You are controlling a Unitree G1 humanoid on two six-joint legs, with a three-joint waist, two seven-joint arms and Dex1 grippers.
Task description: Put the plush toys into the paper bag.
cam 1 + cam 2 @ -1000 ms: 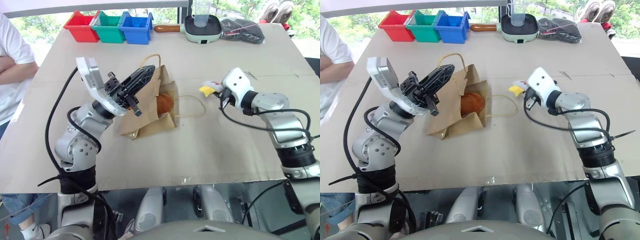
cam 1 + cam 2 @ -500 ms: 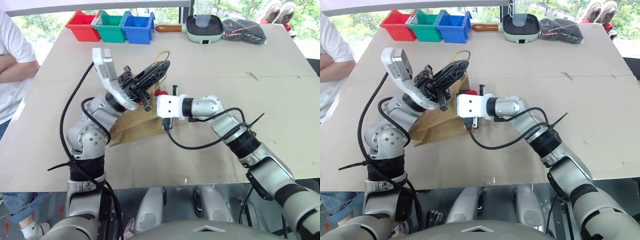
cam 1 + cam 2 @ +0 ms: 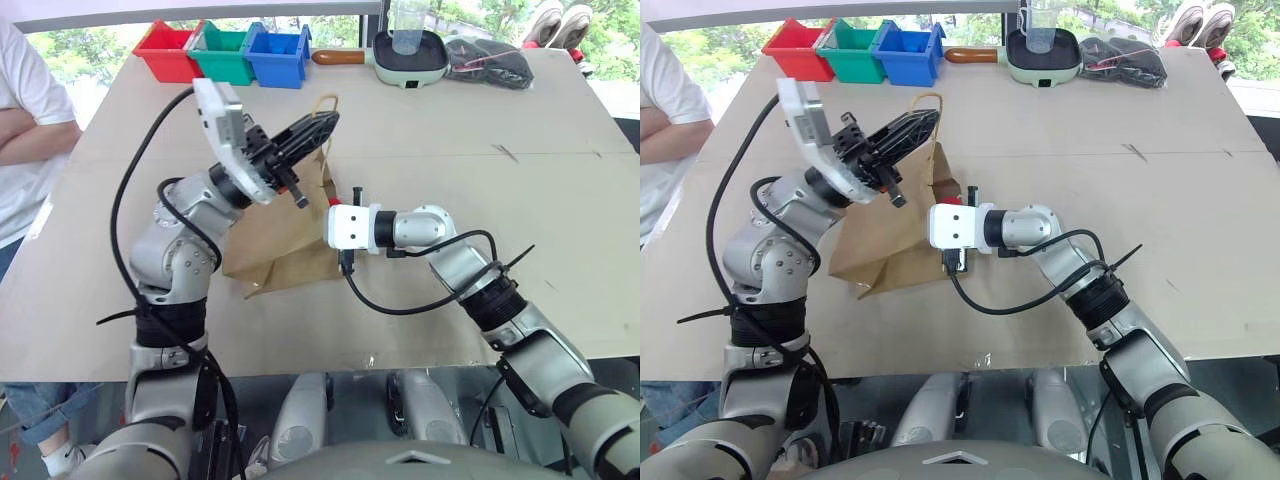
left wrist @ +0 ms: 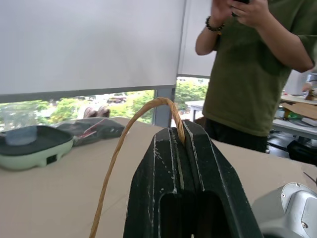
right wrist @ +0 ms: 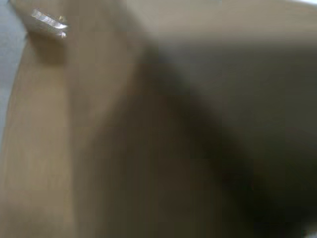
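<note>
A plain tan-brown kraft paper bag (image 3: 285,235) with twisted paper loop handles sits at the middle of the beige table (image 3: 560,220), its mouth lifted and facing right. The left gripper (image 3: 312,132), its two black fingers clamped shut on one loop handle (image 4: 130,138), holds that top edge up above the table. From the right, the right gripper (image 3: 940,195) reaches level into the mouth, its white wrist at the opening and its fingers hidden inside the paper. A scrap of red, likely the white oval plush toy (image 3: 334,199) with the red end, shows at the wrist. The grip looks shut on it, though the fingers cannot be seen. The bag's interior lies leftward, straight ahead of the right gripper.
</note>
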